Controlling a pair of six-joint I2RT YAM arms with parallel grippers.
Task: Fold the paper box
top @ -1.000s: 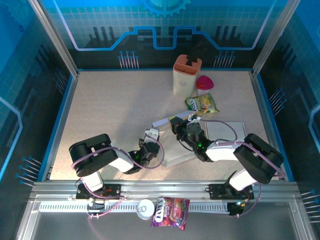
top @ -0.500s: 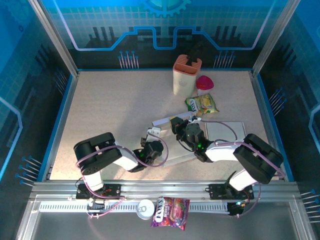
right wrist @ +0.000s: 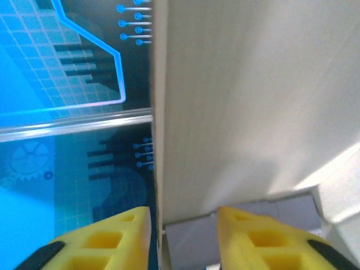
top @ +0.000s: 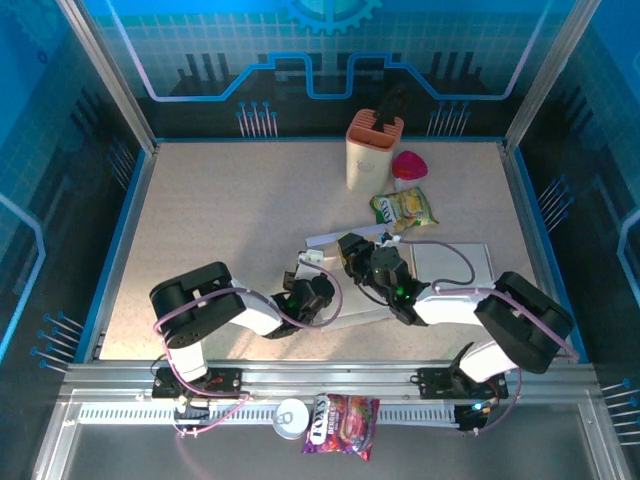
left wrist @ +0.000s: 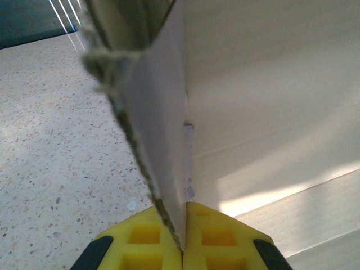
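Note:
The paper box (top: 455, 262) lies mostly flat and white at the table's centre right, with flaps raised at its left side. My left gripper (top: 310, 280) is at the box's left edge. In the left wrist view its yellow fingers (left wrist: 145, 233) are shut on a thin upright flap of the paper box (left wrist: 253, 84). My right gripper (top: 350, 245) is at the box's far side. In the right wrist view it (right wrist: 183, 211) stands open, with the edge of a white flap (right wrist: 236, 101) between its jaws, close to the left finger (right wrist: 107, 236).
A cream holder with an orange top (top: 373, 150), a pink lidded item (top: 408, 165) and a yellow snack bag (top: 404, 208) stand behind the box. A can (top: 290, 418) and a candy bag (top: 340, 422) lie on the front rail. Blue walls enclose the table.
My left gripper has shut on the flap. My right gripper has opened from shut, staying at the far side.

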